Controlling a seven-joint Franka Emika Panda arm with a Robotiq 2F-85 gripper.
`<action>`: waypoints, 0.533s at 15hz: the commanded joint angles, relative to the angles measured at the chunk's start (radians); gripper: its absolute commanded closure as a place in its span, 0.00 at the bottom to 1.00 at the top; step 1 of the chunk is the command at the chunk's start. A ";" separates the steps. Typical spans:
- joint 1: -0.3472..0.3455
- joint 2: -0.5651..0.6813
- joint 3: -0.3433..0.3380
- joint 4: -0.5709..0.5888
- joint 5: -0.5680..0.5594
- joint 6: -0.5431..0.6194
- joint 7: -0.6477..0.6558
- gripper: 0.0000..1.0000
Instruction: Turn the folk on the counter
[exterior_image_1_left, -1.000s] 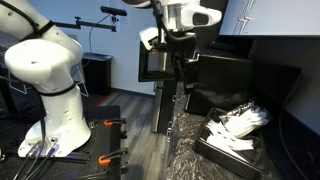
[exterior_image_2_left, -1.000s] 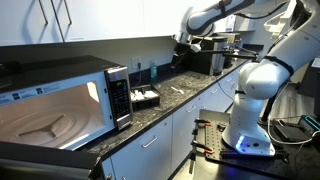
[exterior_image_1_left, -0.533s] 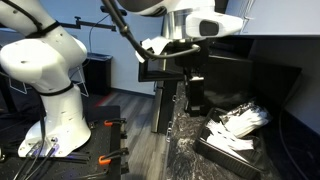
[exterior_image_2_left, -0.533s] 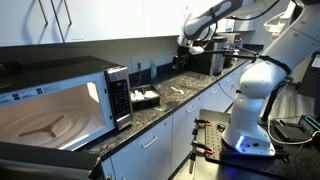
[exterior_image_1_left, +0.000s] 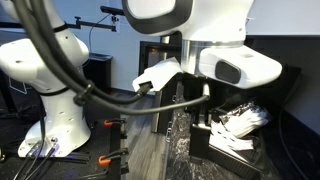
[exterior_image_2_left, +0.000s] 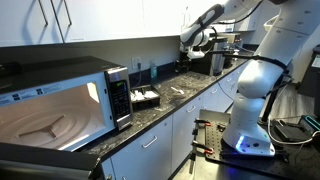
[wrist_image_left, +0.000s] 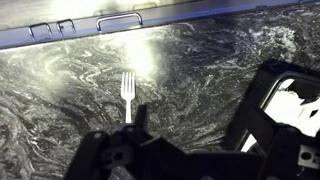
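A white plastic fork (wrist_image_left: 127, 92) lies flat on the black marbled counter (wrist_image_left: 200, 60), tines pointing toward the far edge. My gripper (wrist_image_left: 198, 128) shows as dark shapes along the bottom of the wrist view. It hovers above the counter, short of the fork and a little to its right, with its fingers apart and nothing between them. In an exterior view the gripper (exterior_image_2_left: 189, 45) hangs high above the counter (exterior_image_2_left: 190, 98), and the fork (exterior_image_2_left: 172, 90) is a small pale streak there.
A black tray (wrist_image_left: 262, 85) holding white cutlery sits to the right of the fork, and it also shows in both exterior views (exterior_image_2_left: 146, 98) (exterior_image_1_left: 212, 145). A microwave (exterior_image_2_left: 60, 98) stands at one end of the counter. The arm fills much of an exterior view (exterior_image_1_left: 210, 50).
The arm has swung toward one exterior camera and now blocks most of that view. In the other exterior view the gripper has shifted slightly over the counter. The fork has not moved.
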 joint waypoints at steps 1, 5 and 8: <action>-0.023 0.095 -0.017 0.067 0.011 -0.014 0.042 0.00; -0.034 0.159 -0.034 0.089 0.028 -0.026 0.058 0.00; -0.037 0.196 -0.039 0.088 0.052 -0.026 0.057 0.00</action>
